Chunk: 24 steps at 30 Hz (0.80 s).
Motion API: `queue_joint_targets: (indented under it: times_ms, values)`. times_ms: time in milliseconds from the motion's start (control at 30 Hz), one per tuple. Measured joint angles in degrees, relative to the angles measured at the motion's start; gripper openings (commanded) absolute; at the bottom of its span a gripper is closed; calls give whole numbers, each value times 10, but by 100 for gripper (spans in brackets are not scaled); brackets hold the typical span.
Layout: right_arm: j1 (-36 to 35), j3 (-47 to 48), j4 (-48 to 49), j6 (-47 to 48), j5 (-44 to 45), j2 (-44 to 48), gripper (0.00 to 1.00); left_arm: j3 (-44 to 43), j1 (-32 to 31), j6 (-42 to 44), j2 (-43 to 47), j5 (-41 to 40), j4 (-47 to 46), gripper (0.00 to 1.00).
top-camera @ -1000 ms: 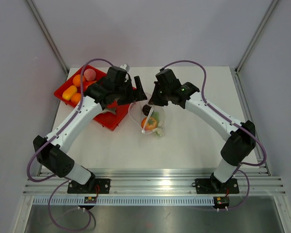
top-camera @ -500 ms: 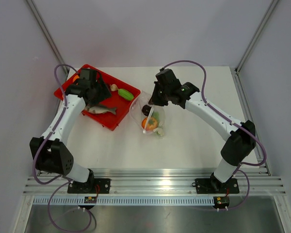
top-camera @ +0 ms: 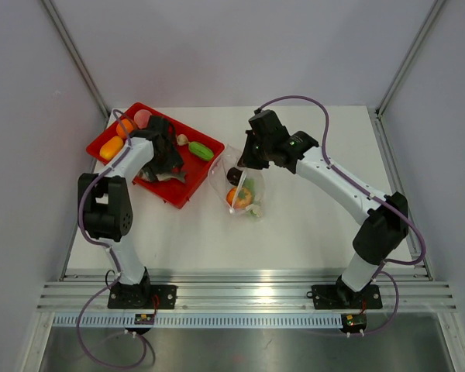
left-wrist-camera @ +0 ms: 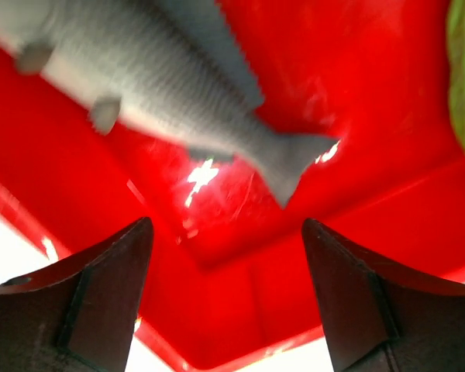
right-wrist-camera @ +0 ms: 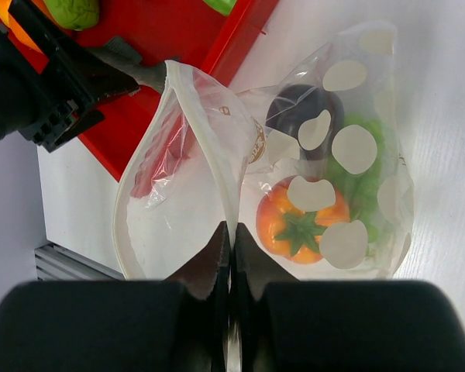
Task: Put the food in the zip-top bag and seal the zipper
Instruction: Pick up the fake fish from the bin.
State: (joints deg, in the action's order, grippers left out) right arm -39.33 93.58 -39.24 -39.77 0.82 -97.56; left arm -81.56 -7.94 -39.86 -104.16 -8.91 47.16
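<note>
The clear zip-top bag lies on the table to the right of the red tray. It holds an orange tomato, a dark purple piece and a green piece. My right gripper is shut on one side of the bag's mouth and holds it open. The zipper curves round the open mouth. My left gripper is open and empty, low over the tray's near part, just short of a grey toy fish. More food is in the tray: orange pieces, a pink one, a green one.
The tray sits at the table's far left corner, close to the left wall. A small beige piece lies in the tray next to the green one. The left gripper's black body shows beyond the bag's mouth in the right wrist view.
My left gripper has left the bag's mouth, swung to the tray's far left, then come back over the fish. My right gripper and the bag have not moved.
</note>
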Motion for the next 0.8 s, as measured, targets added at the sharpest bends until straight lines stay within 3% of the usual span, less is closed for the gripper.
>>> queue_joint_targets:
  times_ms: [133, 433, 500, 600, 800]
  values:
    - [0, 0, 0, 5, 0, 0, 9, -14, -8, 43, -12, -14, -12, 77]
    - [0, -3, 8, 8, 0, 0, 9, 0, -37, 247, -10, -51, -59, 81]
    - [0, -5, 9, 8, 0, 0, 9, 14, -37, 290, -7, -62, -73, 73]
    - [0, -6, 9, 9, 0, 0, 9, 41, -37, 361, -4, -82, -97, 68]
    - [0, -6, 14, 9, 0, 0, 9, 85, -43, 452, 3, -99, -143, 69]
